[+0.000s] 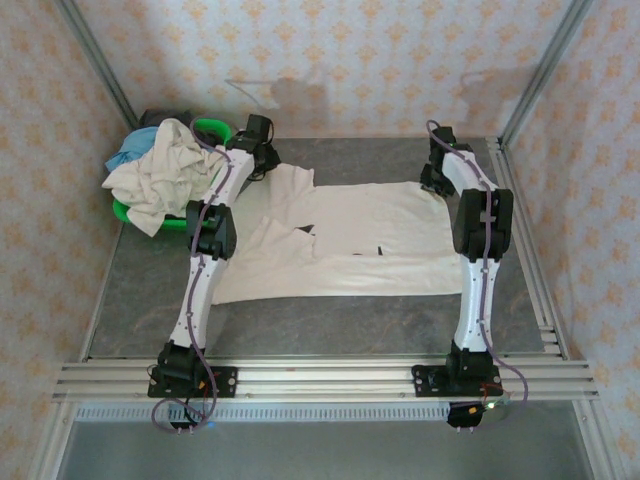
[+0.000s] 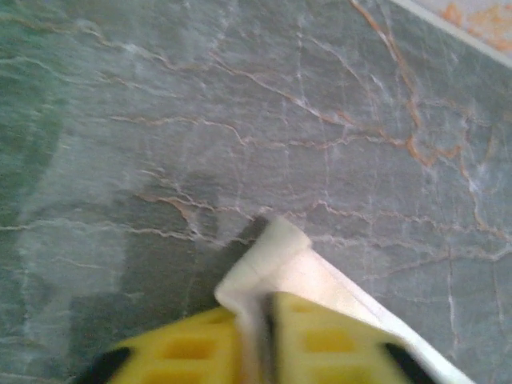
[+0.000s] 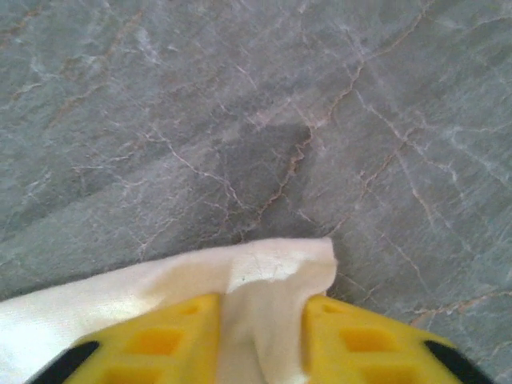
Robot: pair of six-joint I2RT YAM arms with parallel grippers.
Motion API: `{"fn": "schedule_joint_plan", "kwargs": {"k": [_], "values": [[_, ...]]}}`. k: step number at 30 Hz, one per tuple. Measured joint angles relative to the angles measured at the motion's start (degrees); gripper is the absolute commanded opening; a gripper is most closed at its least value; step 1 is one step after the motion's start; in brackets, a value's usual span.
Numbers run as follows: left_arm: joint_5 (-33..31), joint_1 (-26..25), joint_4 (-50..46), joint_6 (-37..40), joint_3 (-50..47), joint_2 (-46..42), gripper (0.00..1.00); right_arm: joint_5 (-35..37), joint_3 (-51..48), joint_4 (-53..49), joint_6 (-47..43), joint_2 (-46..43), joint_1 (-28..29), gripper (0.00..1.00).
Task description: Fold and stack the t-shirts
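Table (image 1: 140, 295): grey, marbled. Cream t-shirt (image 1: 400, 225): spread flat between the two grippers. Heaped shirts (image 1: 160, 172): in green basket (image 1: 212, 127), just left of the left gripper (image 2: 264, 312), which is clamped on the t-shirt's corner (fold protruding ahead). Right gripper (image 3: 262, 316): pinching a bunched edge.

No legible text, seemingly, on the t-shirt (image 1: 370, 230)

Cream-white cloth t-shirt (image 1: 370, 235) spread across the grey marbled table (image 1: 150, 290) middle; green plastic basket (image 1: 210, 127), far-left corner, holding heaped cloth shirts (image 1: 160, 170).
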Motion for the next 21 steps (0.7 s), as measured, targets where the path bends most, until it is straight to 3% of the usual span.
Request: {"fn": "schedule_joint_plan", "kwargs": {"k": [4,7,16,21], "values": [[3.0,0.0,-0.8,1.6,-0.2,-0.5,0.00,0.2,2.3,-0.9,-0.4,0.0,0.0,0.06],[4.5,0.0,-2.2,2.3,-3.8,-4.1,0.00,0.2,1.5,-0.8,-0.5,-0.8,0.0,0.03],[6.5,0.2,4.6,4.2,-39.3,-38.6,0.00,-2.4,-18.6,5.0,0.0,-18.3,0.0,0.00],[7.0,0.2,11.0,5.1,-57.4,-52.2,0.00,-2.9,-31.2,10.3,1.8,-27.3,0.0,0.00]]}}
